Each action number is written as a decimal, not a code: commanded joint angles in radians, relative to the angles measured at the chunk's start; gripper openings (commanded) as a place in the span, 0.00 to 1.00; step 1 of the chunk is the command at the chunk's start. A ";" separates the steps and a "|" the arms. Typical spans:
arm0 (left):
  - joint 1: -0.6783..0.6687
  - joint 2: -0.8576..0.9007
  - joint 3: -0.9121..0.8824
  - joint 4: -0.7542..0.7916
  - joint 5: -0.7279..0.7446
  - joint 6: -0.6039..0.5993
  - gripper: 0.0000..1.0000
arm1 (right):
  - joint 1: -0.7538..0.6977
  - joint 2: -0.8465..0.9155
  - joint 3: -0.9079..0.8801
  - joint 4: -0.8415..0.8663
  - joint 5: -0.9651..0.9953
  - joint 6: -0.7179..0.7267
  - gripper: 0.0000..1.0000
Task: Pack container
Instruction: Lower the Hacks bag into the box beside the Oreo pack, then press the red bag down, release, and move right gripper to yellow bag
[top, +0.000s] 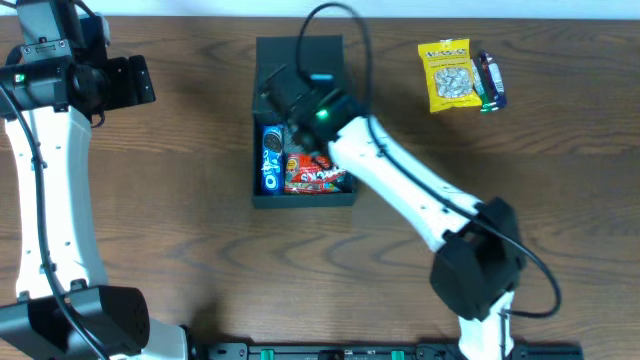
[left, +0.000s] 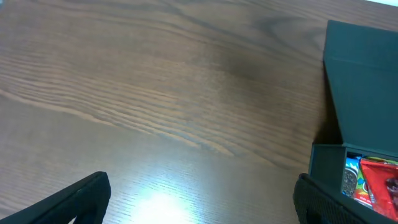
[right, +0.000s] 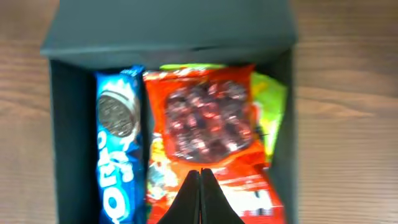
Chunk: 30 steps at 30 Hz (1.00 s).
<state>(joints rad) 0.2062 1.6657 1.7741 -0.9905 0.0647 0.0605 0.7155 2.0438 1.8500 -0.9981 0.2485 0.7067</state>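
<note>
The black container (top: 259, 120) stands open at the table's middle, its flap lid (top: 300, 52) folded back. Inside lie a blue Oreo packet (top: 270, 157) and a red snack packet (top: 318, 178). The right wrist view shows the container (right: 65, 137) with the Oreo packet (right: 118, 149), the red packet (right: 205, 124) and a green packet (right: 270, 112) beneath it. My right gripper (right: 200, 173) is shut, empty, just above the red packet; in the overhead view it (top: 308, 148) is over the box. My left gripper (top: 140, 80) is open and empty over bare table, left of the container (left: 323, 162).
A yellow snack packet (top: 447, 73) and a dark blue packet (top: 489, 80) lie on the wooden table at the back right. The right arm crosses from the front right to the box.
</note>
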 joint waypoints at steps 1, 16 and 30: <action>0.004 -0.019 -0.004 0.000 0.014 0.023 0.95 | -0.022 0.042 -0.023 -0.008 -0.049 -0.024 0.01; 0.004 -0.019 -0.004 0.001 0.014 0.023 0.95 | -0.028 0.108 -0.204 -0.015 -0.203 -0.027 0.01; 0.004 -0.019 -0.004 0.001 0.014 0.023 0.95 | -0.034 0.066 -0.009 -0.050 -0.139 -0.028 0.01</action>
<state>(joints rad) 0.2062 1.6657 1.7741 -0.9882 0.0731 0.0765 0.6884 2.1376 1.8229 -1.0527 0.0723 0.6910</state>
